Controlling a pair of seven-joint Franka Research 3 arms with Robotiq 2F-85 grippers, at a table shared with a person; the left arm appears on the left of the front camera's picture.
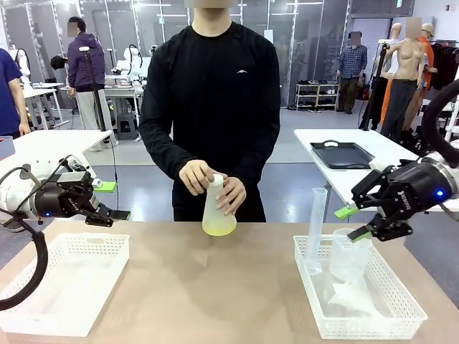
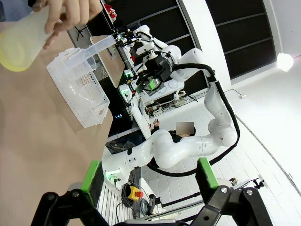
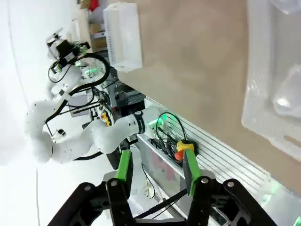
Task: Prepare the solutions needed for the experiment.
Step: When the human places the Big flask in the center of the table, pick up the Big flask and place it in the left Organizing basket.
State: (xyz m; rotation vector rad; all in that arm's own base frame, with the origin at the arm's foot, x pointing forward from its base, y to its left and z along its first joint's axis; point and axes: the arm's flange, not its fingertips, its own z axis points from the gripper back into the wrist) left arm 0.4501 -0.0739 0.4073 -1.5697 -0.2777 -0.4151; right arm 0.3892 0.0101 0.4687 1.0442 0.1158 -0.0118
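The person across the table holds a frosted conical flask (image 1: 218,204) with both hands, its base above the tabletop. A shallow layer of pale yellow-green solution (image 1: 219,228) lies at the flask's bottom; the left wrist view shows the solution (image 2: 13,54) under the person's hand (image 2: 70,12). My left gripper (image 1: 115,201) hovers open above the far edge of the left basket, with nothing between its fingers (image 2: 91,176). My right gripper (image 1: 350,223) stands open over the right basket, beside a clear beaker (image 1: 349,254), holding nothing.
A white mesh basket (image 1: 43,287) sits at the left front of the brown table. Another white basket (image 1: 401,308) at the right holds a tall graduated cylinder (image 1: 316,229) and the beaker. A black tray (image 1: 343,154) lies on a table behind.
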